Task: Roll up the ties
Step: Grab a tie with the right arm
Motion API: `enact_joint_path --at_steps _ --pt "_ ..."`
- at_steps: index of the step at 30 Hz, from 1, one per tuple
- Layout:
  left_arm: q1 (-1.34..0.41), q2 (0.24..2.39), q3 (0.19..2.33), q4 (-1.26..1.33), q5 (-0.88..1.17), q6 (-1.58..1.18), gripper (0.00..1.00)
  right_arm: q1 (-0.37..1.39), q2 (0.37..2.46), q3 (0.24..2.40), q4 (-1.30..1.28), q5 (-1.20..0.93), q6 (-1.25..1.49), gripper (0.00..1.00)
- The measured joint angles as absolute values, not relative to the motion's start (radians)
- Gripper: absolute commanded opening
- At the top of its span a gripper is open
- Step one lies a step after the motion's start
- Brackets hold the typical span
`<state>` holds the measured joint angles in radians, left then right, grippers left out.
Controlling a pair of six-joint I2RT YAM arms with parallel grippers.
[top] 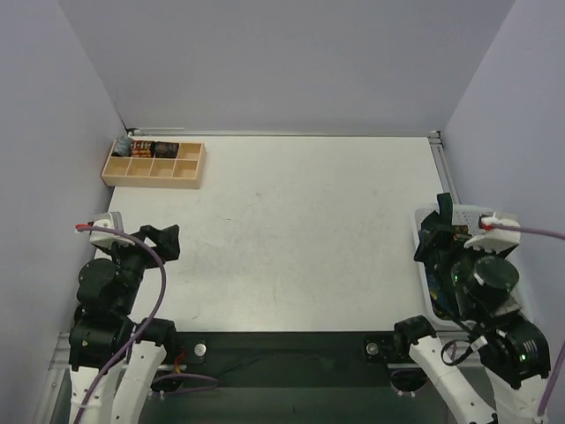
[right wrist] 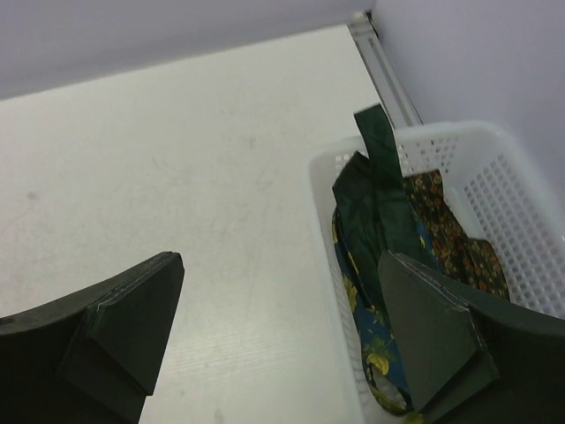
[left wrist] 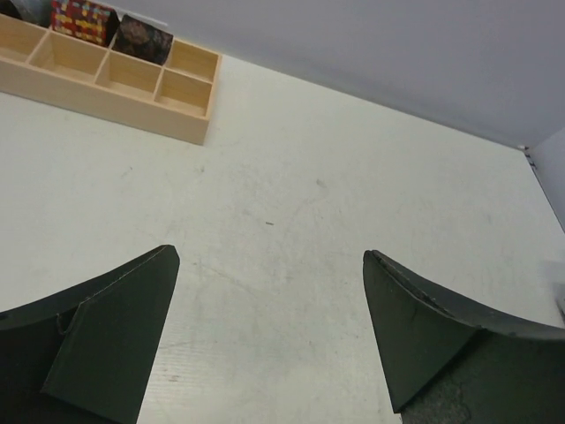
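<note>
Spread wide and holding nothing, the left fingers [top: 165,238] and right fingers [top: 438,230] hang above the counter [right wrist: 177,177].
Below and just ahead of the right fingers' outer side, a white basket [right wrist: 521,221] holds the dark green tie [right wrist: 375,190] on top, one end draped over the far rim, the blue tie with yellow pattern [right wrist: 366,329] beneath it and the brown patterned tie [right wrist: 446,221] alongside. Well ahead and left of the left fingers sits a wooden divided tray [left wrist: 132,102], three rolls [left wrist: 84,19] in its back compartments.
</note>
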<state>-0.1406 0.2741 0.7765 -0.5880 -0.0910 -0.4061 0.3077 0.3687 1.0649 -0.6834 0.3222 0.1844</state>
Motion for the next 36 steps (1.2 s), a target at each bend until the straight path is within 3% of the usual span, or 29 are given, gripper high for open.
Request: enact_joint_path --at_steps 8,16,22,29,36 --pt "-0.178 0.321 0.691 -0.572 -0.046 -0.405 0.97 0.281 0.838 1.220 -0.750 0.498 0.321 1.00" --pt "-0.319 0.249 0.566 -0.564 -0.089 -0.361 0.97 0.079 1.321 1.399 -0.745 0.598 0.360 1.00" --pt "-0.370 0.241 0.549 -0.548 -0.131 -0.336 0.97 0.018 1.640 1.508 -0.745 0.691 0.384 0.92" --pt "-0.377 0.244 0.546 -0.534 -0.157 -0.321 0.97 0.006 1.879 1.663 -0.741 0.774 0.408 0.85" --pt "-0.377 0.257 0.546 -0.530 -0.171 -0.313 0.97 0.006 1.978 1.710 -0.741 0.839 0.435 0.82"
